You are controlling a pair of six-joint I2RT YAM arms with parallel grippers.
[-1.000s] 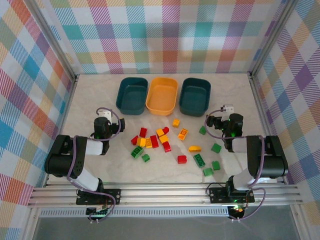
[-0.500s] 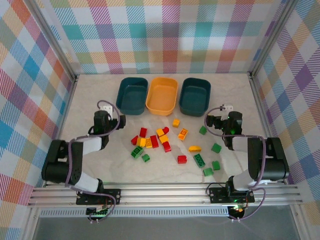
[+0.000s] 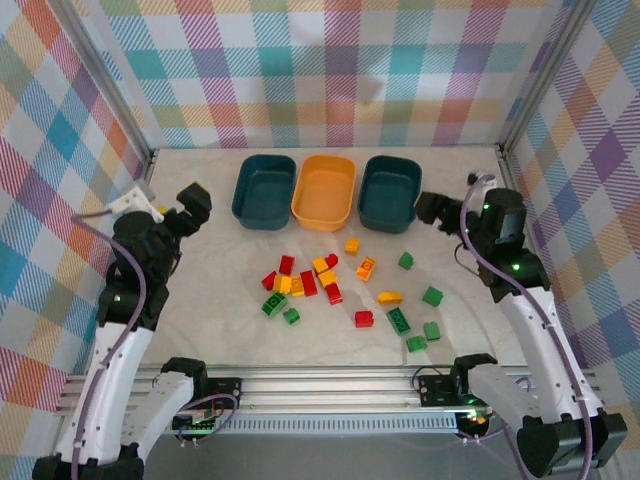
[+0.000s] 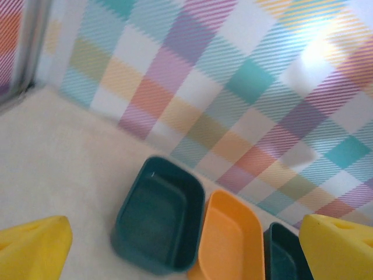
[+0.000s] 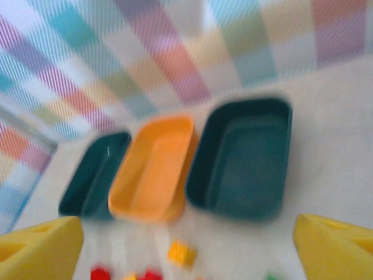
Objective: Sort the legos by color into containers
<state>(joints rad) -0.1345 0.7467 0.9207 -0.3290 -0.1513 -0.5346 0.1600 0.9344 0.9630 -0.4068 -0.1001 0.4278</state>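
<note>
Top external view: within the last second both arms have lifted out of their low, folded crouch beside the bricks. The left arm (image 3: 135, 270) now stands tall at the desk's (image 3: 200, 330) left edge, and the right arm (image 3: 510, 250) is raised at the right edge near the right teal tub (image 3: 389, 192).

The left jaws are spread wide and carry nothing. In the left wrist view the yellow fingertips (image 4: 32, 248) frame the left teal tub (image 4: 158, 216). The right jaws are also parted and empty. Their fingertips (image 5: 41, 245) sit at the frame corners of a blurred right wrist view, which shows all three tubs.

All three tubs look empty, so sorting has not begun; this reads as a rise to survey.

The legos (image 3: 308, 283) lie scattered mid-desk, in front of the tubs. Nothing blocks the way to them. The central red and yellow-orange ones touch each other, which may crowd a pinch, while the green bricks (image 3: 432, 296) on the right lie apart.
</note>
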